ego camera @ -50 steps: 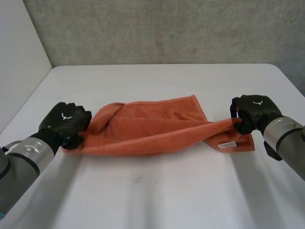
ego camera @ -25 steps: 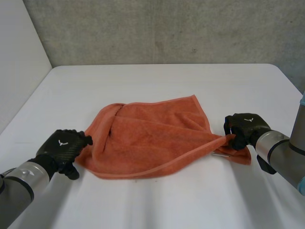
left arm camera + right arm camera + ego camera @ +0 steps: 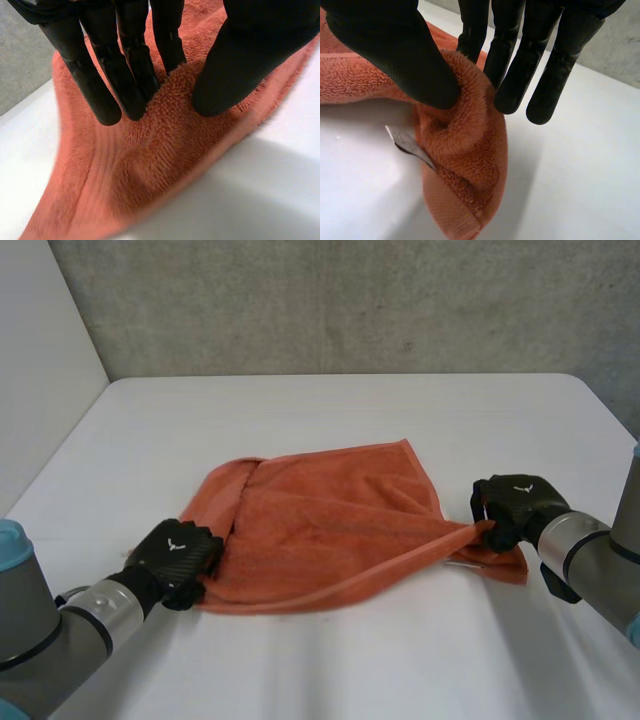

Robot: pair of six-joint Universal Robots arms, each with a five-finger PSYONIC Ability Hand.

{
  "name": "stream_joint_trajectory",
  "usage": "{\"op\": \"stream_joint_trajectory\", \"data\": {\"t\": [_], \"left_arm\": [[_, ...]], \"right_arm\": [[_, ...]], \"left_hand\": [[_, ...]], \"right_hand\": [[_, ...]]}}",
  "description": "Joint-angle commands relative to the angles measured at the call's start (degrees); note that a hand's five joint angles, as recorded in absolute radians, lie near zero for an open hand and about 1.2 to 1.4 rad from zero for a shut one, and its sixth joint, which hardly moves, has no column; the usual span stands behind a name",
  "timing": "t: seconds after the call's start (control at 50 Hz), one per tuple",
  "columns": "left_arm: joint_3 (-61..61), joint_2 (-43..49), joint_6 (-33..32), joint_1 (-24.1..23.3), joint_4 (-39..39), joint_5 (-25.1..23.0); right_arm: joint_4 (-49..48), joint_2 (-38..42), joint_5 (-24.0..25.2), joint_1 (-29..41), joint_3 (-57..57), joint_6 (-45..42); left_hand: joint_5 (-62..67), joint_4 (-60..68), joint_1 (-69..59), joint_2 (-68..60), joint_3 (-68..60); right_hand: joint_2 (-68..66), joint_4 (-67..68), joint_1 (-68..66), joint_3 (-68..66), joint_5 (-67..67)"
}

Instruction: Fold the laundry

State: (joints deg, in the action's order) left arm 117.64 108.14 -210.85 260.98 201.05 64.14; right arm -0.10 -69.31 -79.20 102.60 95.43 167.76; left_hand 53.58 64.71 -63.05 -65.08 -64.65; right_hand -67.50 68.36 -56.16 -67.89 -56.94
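1. Nearest, the left arm comes in over the table's near left corner, and the left hand sits on the near left corner of the orange towel.
2. In the left wrist view, its fingers and thumb press into the pile on either side of a raised ridge of cloth, pinching it between them.
3. Near the table's right edge, the right hand grips the towel's right end.
4. In the right wrist view, its thumb and fingers squeeze a bunched fold, and a small grey label sticks out of the cloth just beside the thumb.
5. The towel lies rumpled around the middle of the table. A hemmed edge runs from hand to hand along its near side, and its far right corner lies flat.
6. The table is white, and its far edge meets a grey concrete wall.
7. A plain white wall runs along the table's left edge.
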Motion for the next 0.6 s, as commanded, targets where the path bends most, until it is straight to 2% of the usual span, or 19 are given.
{"op": "stream_joint_trajectory", "data": {"t": [0.02,0.08,0.18,0.26,0.3,0.32,0.4,0.48,0.5,0.6], "left_arm": [[-1.19,-0.38,0.17,0.05,-0.92,0.46],[-0.66,-3.18,0.17,0.23,-2.59,0.46],[0.13,-17.58,0.79,2.42,-12.67,0.64],[0.40,-24.44,0.26,6.10,-21.11,0.29],[0.48,-25.25,0.17,6.55,-22.62,0.29],[0.57,-26.30,-0.09,7.17,-25.77,0.20],[1.80,-25.35,-1.32,7.26,-31.24,0.11],[2.07,-20.95,-4.49,7.26,-31.51,0.73],[1.02,-15.90,-6.92,7.35,-31.34,0.73],[-2.68,-9.53,-8.88,7.17,-30.81,0.73]], "right_arm": [[1.68,-5.65,0.01,-0.47,-0.51,-1.56],[4.30,-9.07,0.01,-0.38,-0.60,-4.79],[12.12,-14.01,0.01,-0.29,-0.69,-12.71],[19.86,-16.03,-0.52,0.32,-0.08,-20.53],[21.35,-16.12,-0.52,0.32,0.19,-22.11],[24.94,-15.86,-1.04,0.50,1.06,-26.39],[26.91,-14.81,-2.01,0.94,3.26,-31.25],[24.89,-9.28,-4.03,2.08,2.83,-32.06],[24.28,-8.05,-4.47,2.52,2.48,-32.06],[19.80,-3.21,-7.81,6.29,-2.87,-31.71]], "left_hand": [[16.42,15.29,-16.95,-14.92,-15.35],[16.42,15.29,-16.95,-14.92,-15.35],[16.42,15.29,-16.95,-14.92,-15.35],[16.42,15.29,-16.95,-14.92,-15.35],[16.42,15.29,-16.95,-14.92,-15.35],[16.42,15.29,-16.95,-14.92,-15.35],[16.42,15.29,-16.95,-14.92,-15.35],[16.42,15.29,-16.95,-14.92,-15.35],[16.42,15.29,-16.95,-14.92,-15.35],[16.42,15.29,-16.95,-14.92,-15.35]], "right_hand": [[-12.50,11.64,-23.84,-12.11,-13.06],[-12.50,11.64,-23.84,-12.11,-13.06],[-12.50,11.64,-23.84,-12.11,-13.06],[-12.50,11.64,-23.84,-12.11,-13.06],[-12.50,11.64,-23.84,-12.11,-13.06],[-12.50,11.64,-23.84,-12.11,-13.06],[-12.50,11.64,-23.84,-12.11,-13.06],[-12.50,11.64,-23.84,-12.11,-13.06],[-12.50,11.64,-23.84,-12.11,-13.06],[-12.50,11.64,-23.84,-12.11,-13.06]]}}
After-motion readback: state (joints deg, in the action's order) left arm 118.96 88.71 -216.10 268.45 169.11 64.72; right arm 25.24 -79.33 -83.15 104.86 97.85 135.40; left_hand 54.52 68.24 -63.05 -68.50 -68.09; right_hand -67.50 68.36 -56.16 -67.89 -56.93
